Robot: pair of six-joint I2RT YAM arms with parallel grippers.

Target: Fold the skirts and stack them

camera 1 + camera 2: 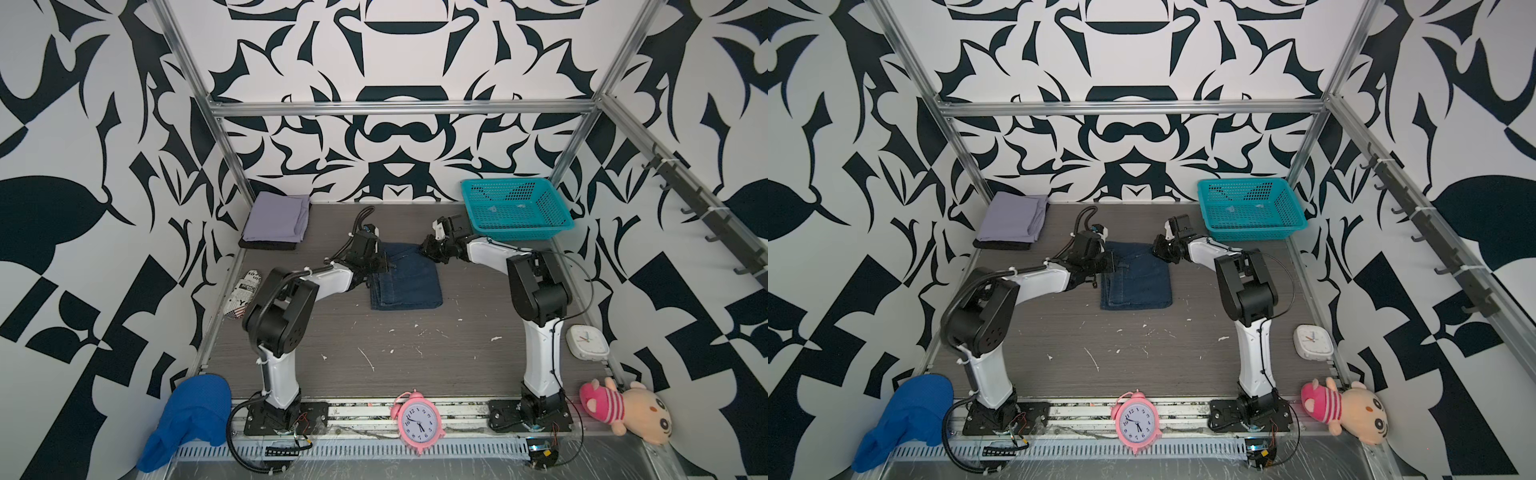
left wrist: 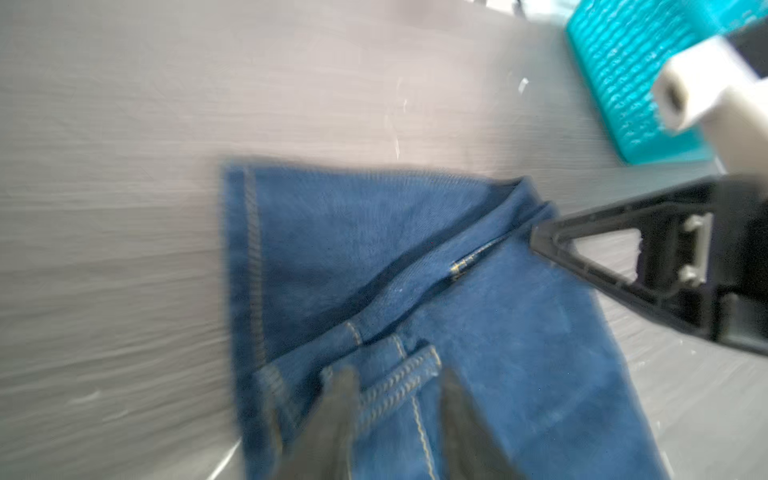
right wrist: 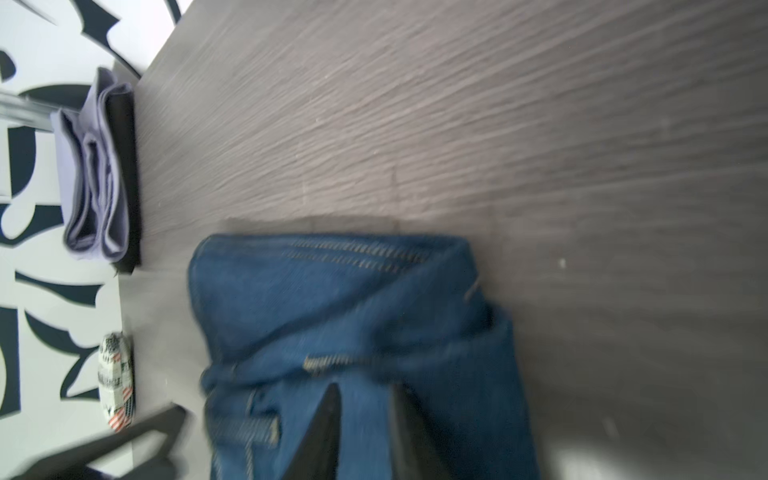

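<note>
Beneath left gripper point(image 2: 397, 380) and right gripper point(image 3: 365, 390), folded denim skirt point(image 1: 409, 286), both jaws parted, holding nothing

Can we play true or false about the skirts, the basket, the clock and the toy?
1. The lavender skirt lies on top of the black skirt. True.
2. The denim skirt is inside the teal basket. False: it lies folded on the table, near the middle.
3. The pink clock is at the front edge. True.
4. The plush toy sits beside the lavender skirt. False: it lies in the front right corner, and the skirt is at the back left.
</note>
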